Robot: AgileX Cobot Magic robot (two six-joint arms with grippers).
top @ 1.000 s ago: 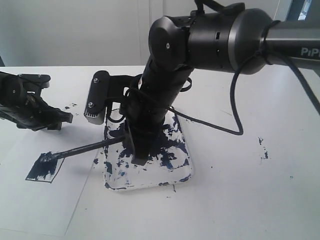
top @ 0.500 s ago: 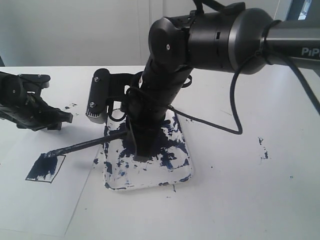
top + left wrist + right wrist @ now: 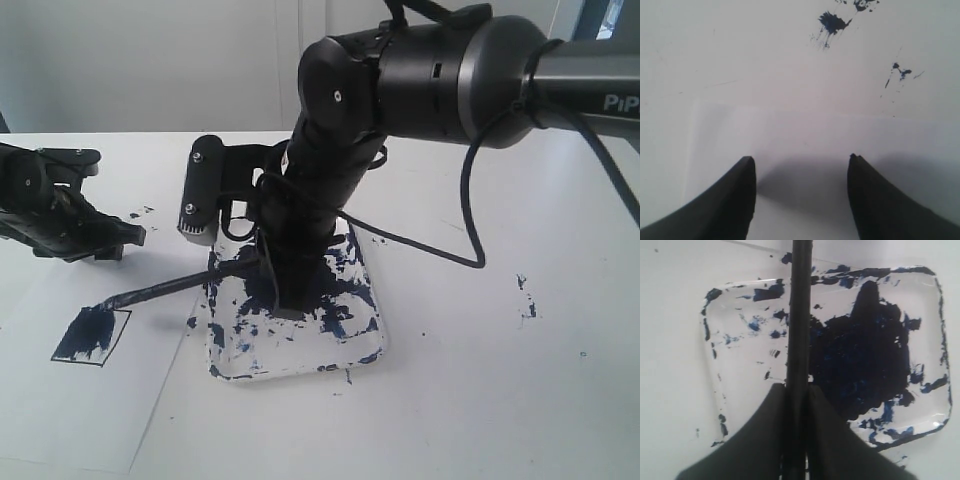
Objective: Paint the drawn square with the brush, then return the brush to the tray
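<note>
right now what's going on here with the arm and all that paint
The right gripper is shut on the brush, holding it slanted above the tray with the tip out by the drawn square's far edge. The square is largely filled with dark navy paint. The left gripper sits open and empty by the white paper's edge. The brush is not yet back in the tray.

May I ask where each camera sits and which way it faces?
Exterior: apart from the robot, angled down over the table at the drawn square, tray, left arm and right arm.
Left wrist: on the left arm, faces down at paper; left gripper jaws apart, empty.
Right wrist: on the right arm, faces down at the tray; right gripper clamps the brush.
Shared: exterior and right wrist both show tray and brush.
</note>
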